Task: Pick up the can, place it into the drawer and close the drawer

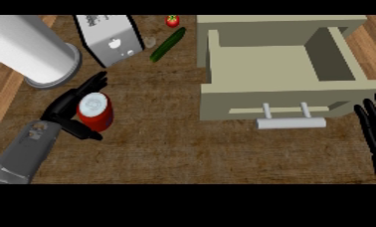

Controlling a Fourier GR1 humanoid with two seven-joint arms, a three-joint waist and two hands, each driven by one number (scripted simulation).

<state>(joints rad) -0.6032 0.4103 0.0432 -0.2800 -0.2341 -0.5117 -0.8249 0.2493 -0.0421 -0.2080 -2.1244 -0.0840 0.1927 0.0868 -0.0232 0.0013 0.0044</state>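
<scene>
My left hand (pixel 64 110) is open around the red can (pixel 96 114) at the left. My right hand (pixel 366 120) rests near the open drawer (pixel 228 104), fingers straight and apart.

I see a red, white-topped can (pixel 95 112), a beige drawer (pixel 264 69), a green cucumber (pixel 167 45) and a red tomato (pixel 172 21).

- No legible text, number, brand or sign is found on any surface.
- A small pale mark is carried on the side wall of the toaster (pixel 110 42), at the far left; it cannot be read.
- Dark speckled markings are seen on the toaster's top face; no characters can be resolved.
- A faint grey pattern is seen on the lid of the can (pixel 94 104), at the near left; no letters can be made out.
</scene>
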